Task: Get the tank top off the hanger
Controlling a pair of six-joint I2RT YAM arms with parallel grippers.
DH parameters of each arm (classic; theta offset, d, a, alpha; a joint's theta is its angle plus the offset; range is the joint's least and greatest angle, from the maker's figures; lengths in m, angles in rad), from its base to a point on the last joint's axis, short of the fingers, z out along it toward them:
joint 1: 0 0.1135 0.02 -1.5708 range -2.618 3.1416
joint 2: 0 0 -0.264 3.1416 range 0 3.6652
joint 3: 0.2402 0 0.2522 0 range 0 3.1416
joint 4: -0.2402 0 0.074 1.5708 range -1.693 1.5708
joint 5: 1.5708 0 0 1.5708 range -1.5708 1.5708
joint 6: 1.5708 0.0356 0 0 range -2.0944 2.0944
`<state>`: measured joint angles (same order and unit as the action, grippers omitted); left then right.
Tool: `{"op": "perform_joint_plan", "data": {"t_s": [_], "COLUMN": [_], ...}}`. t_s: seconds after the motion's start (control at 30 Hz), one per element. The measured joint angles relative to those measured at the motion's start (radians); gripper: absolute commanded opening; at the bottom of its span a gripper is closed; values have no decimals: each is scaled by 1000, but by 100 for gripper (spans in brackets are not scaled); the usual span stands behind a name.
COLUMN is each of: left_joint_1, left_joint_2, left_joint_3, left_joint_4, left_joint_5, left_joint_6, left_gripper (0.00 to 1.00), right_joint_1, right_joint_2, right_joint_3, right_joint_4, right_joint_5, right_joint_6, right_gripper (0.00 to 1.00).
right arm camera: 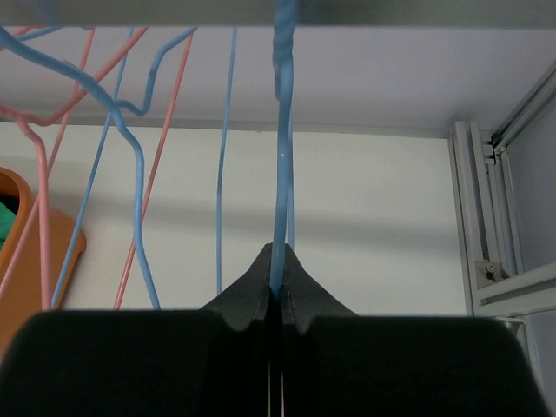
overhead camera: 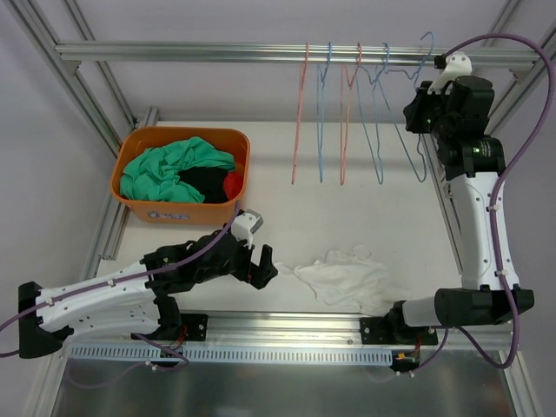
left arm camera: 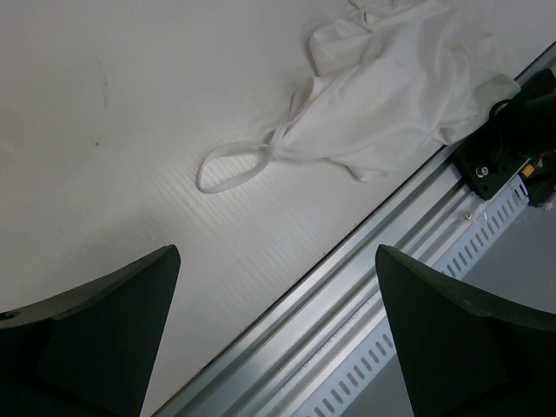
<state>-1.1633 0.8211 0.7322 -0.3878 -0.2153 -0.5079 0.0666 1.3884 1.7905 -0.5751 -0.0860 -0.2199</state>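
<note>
1. Right claw [right arm camera: 278, 295] clenched on blue hanger [right arm camera: 281, 174] wire; left claw [left arm camera: 278, 339] released.
2. Tank top [left arm camera: 391, 95] lies crumpled on tabletop [left arm camera: 113, 113], off hanger.
3. Advise: unclench slowly, leaving hanger hooked on rail [overhead camera: 217, 50].

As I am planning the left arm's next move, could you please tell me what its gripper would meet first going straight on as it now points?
Probably the bare table, just short of the strap loop of the white tank top; the left gripper, jaws open, tilts downward, but depth is unclear.
</note>
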Motion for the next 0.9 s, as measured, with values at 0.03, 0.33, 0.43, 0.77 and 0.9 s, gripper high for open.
{"op": "perform_joint_plan", "data": {"t_s": [0.03, 0.33, 0.43, 0.77, 0.9], "left_joint_1": [0, 0, -1, -69, -108], "left_joint_2": [10, 100, 149, 697, 954], "left_joint_3": [0, 34, 55, 321, 497], "left_joint_4": [0, 52, 122, 278, 293], "left_joint_5": [8, 121, 157, 103, 72], "left_joint_6": [0, 24, 35, 50, 74], "left_gripper": [99, 99, 99, 99, 99], "right_joint_1": [0, -10, -30, -77, -80], "right_joint_2": [-4, -54, -97, -575, -853], "right_joint_3": [-24, -187, -211, -412, -484], "right_joint_4": [19, 107, 90, -64, -147], "right_joint_5": [0, -8, -14, 160, 183], "right_joint_6": [5, 31, 43, 76, 101], "right_gripper": [0, 51, 100, 99, 100]}}
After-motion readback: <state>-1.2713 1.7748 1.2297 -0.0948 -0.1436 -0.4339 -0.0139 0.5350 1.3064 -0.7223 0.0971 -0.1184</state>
